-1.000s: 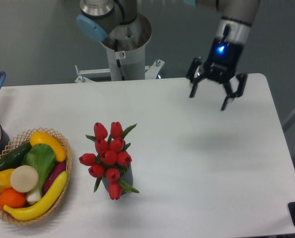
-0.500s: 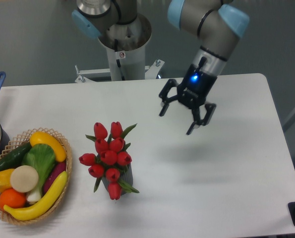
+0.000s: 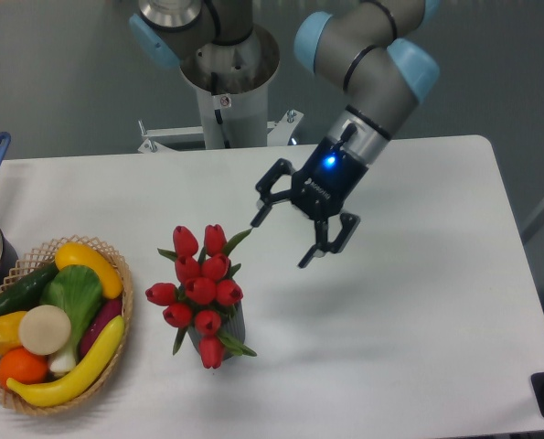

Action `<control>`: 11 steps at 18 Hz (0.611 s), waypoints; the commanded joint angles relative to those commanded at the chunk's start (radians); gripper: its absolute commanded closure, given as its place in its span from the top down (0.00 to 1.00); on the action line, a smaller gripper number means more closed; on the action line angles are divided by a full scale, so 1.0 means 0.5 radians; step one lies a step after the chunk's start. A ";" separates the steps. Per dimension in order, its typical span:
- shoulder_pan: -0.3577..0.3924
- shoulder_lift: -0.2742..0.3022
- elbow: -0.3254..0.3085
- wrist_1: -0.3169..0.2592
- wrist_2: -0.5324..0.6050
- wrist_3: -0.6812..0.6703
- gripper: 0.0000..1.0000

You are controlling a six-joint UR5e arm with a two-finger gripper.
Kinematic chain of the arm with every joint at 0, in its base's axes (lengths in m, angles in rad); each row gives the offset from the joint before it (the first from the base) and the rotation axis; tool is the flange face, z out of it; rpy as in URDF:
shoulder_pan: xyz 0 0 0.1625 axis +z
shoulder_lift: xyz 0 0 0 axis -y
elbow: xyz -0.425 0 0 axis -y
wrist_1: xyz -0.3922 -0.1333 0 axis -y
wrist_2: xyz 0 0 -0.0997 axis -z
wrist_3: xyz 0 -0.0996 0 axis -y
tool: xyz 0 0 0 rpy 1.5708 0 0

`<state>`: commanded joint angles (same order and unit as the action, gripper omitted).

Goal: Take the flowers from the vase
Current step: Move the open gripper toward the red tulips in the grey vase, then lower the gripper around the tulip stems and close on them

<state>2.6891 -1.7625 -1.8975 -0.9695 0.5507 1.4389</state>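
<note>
I see the flowers [image 3: 201, 291] standing in the vase [image 3: 231, 331] on the table [image 3: 418, 302], beside the basket [image 3: 116, 343]. My gripper [image 3: 283, 242] hangs empty, fingers spread, just up and right of the bunch. I judge them light and soft, easily crushed, so I'd grip them gently.
</note>
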 joint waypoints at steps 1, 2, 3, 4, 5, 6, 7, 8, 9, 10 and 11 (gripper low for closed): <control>-0.006 -0.003 0.003 0.003 -0.006 -0.003 1.00; -0.021 -0.006 0.009 0.003 -0.024 -0.003 1.00; -0.043 -0.012 0.015 0.003 -0.040 -0.003 1.00; -0.052 -0.018 0.018 0.006 -0.043 -0.003 1.00; -0.058 -0.046 0.028 0.006 -0.046 -0.003 1.00; -0.077 -0.061 0.031 0.009 -0.046 -0.003 1.00; -0.092 -0.074 0.031 0.024 -0.049 -0.003 1.00; -0.101 -0.086 0.031 0.061 -0.049 -0.003 1.00; -0.123 -0.107 0.037 0.101 -0.055 -0.006 1.00; -0.144 -0.144 0.067 0.119 -0.055 -0.012 1.00; -0.159 -0.175 0.089 0.135 -0.055 -0.040 1.00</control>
<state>2.6094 -1.8498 -1.8532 -0.9021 0.5231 1.4191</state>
